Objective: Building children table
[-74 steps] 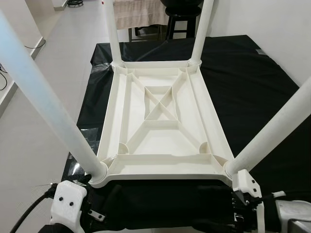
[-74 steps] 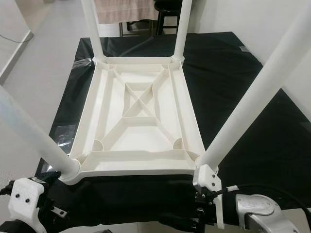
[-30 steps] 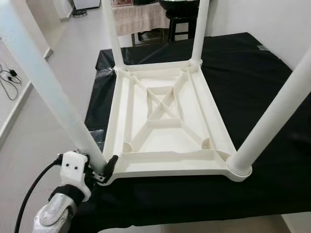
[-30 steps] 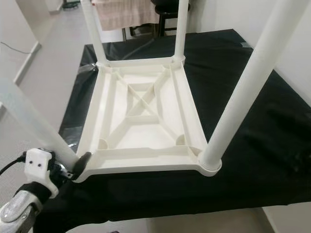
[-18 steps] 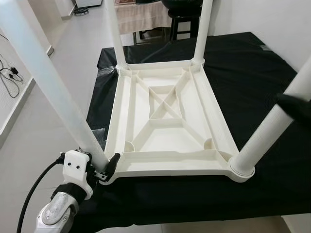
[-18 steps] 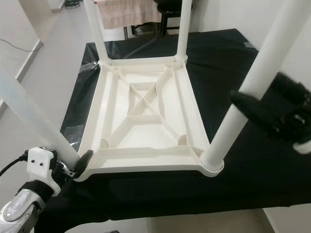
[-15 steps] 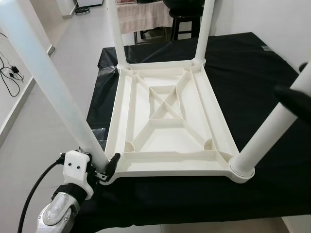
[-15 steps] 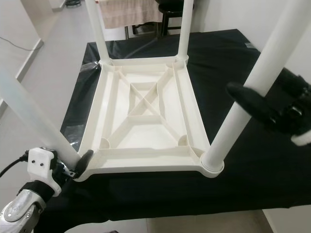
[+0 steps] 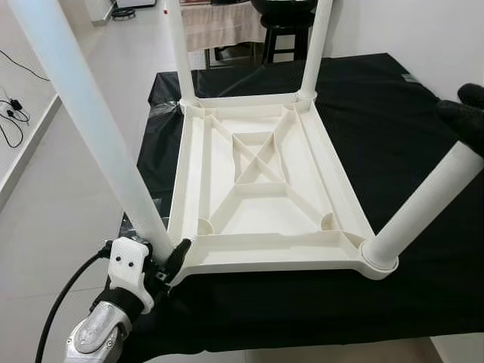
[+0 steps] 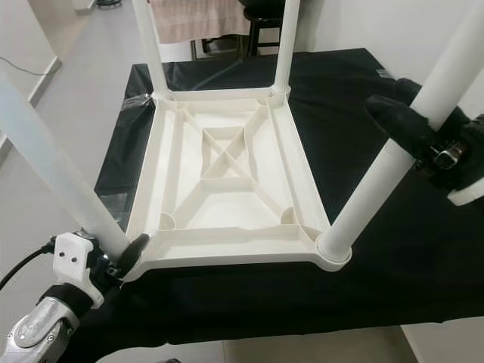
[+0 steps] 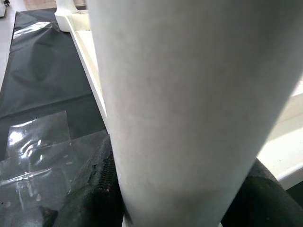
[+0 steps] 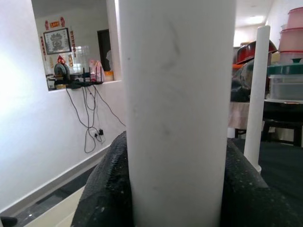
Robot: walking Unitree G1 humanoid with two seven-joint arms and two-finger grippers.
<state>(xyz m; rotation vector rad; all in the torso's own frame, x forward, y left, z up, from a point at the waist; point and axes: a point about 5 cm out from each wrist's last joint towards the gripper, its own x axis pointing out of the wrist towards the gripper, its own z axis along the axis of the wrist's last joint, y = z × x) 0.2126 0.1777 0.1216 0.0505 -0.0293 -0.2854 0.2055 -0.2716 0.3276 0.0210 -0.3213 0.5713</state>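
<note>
A white plastic children's table (image 9: 257, 189) lies upside down on a black-covered surface, its four legs pointing up. My left gripper (image 9: 168, 257) is shut on the base of the near left leg (image 9: 91, 128), where it meets the corner. In the left wrist view that leg (image 11: 189, 94) sits between both black fingers (image 11: 94, 184). My right gripper (image 10: 425, 128) is shut on the near right leg (image 10: 370, 197), well above its socket. In the right wrist view the leg (image 12: 177, 118) is hugged by both fingers (image 12: 106, 189). The two far legs (image 9: 175, 45) stand upright.
The black cover (image 9: 393, 106) reaches to my right and beyond the table. A dark stool (image 9: 283, 30) and a draped cloth (image 9: 215, 23) stand behind it. Pale floor (image 9: 68, 197) runs along the left, with a cable (image 9: 11, 113) by the wall.
My right gripper has risen from the front edge, come in from the right and shut on the near right leg. My left gripper has moved forward and shut on the near left leg's base. The camera shifted slightly.
</note>
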